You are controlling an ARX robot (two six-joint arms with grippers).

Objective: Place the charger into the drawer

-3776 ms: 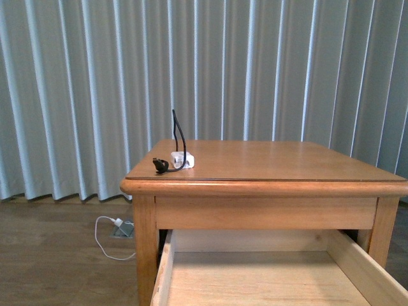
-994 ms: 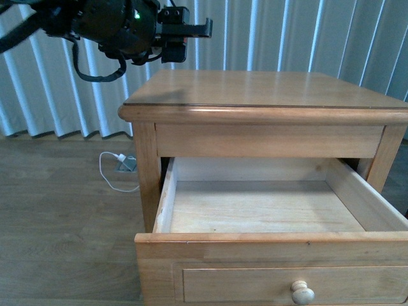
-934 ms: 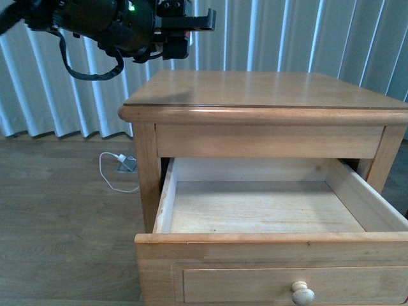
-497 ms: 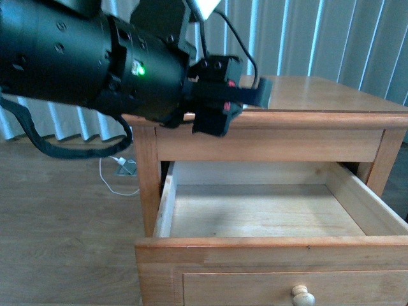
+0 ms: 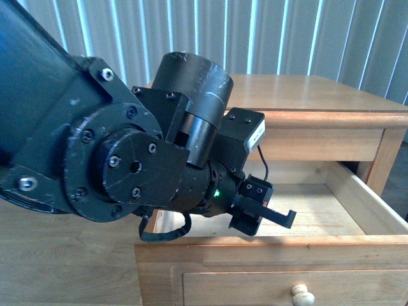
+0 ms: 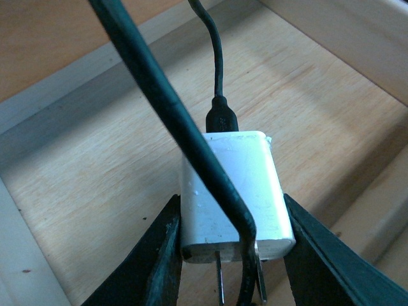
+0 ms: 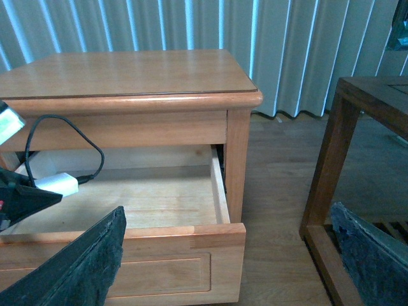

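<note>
Charger clamped in left gripper jaws — apparently above drawer; prongs in view.

The left end effector grips the charger over the open drawer.

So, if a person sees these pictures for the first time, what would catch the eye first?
The big black left arm fills the near left of the front view. Its end effector grips the white charger by its sides, held over the pale inside of the open drawer. The black cable loops across the block.
</note>
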